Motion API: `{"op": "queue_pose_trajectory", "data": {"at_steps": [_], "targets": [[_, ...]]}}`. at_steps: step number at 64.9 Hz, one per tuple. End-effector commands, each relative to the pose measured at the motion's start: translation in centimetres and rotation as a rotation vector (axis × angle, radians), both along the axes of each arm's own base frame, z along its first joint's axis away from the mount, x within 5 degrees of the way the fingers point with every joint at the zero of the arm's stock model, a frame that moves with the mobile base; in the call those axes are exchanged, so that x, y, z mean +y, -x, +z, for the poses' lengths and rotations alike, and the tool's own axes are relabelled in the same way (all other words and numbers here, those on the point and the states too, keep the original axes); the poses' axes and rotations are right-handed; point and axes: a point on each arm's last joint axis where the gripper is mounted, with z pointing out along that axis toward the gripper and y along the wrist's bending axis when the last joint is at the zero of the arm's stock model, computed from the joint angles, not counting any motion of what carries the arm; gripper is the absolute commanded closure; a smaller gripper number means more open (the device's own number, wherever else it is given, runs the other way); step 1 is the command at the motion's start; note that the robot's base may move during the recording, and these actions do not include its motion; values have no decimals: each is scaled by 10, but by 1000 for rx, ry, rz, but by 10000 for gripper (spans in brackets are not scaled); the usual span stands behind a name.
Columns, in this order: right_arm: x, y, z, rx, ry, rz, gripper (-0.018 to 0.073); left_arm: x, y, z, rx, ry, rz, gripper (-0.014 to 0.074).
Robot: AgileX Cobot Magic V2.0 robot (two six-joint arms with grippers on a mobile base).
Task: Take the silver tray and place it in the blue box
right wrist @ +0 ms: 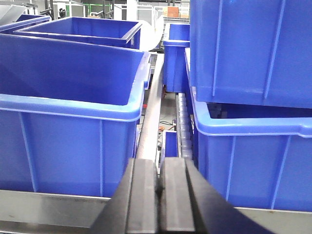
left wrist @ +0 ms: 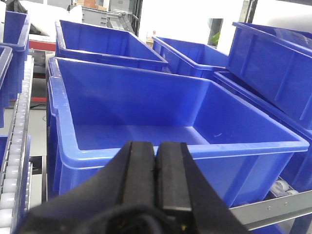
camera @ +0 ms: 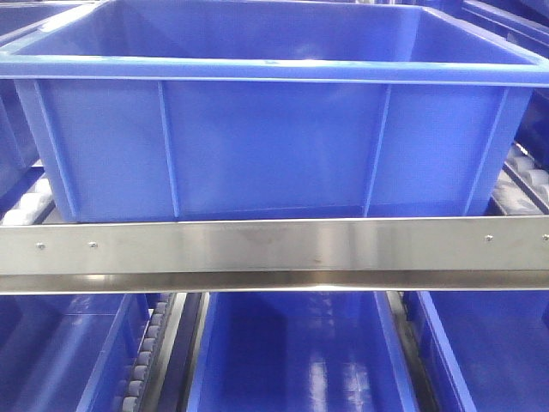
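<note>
My left gripper [left wrist: 156, 183] and my right gripper [right wrist: 160, 195] are both clenched on nothing, low in their frames. The blue box [camera: 274, 129] sits above the steel rail [camera: 274, 245].

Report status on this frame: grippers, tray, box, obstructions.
Left gripper shut, empty. Right gripper shut, empty. Silver tray not in view. Blue box empty on rack, steel rail across its front.

A steel rack rail [camera: 274, 245] crosses the middle of the front view, white conveyor rollers [left wrist: 12, 165] run down the left wrist view's left edge, and bright white walls [left wrist: 175, 19] fill its top
</note>
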Motion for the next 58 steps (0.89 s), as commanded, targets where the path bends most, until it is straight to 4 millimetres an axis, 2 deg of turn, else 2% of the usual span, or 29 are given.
{"op": "queue_pose_trajectory", "data": {"at_steps": [1, 46, 58], "targets": [[0, 3, 8, -107, 12, -9, 510, -3, 3, 15, -76, 40, -43, 700], [0, 3, 8, -103, 12, -9, 510, -3, 3, 15, -75, 36, -43, 700], [0, 3, 8, -103, 12, -9, 510, 5, 3, 9, -46, -38, 50, 700]]}}
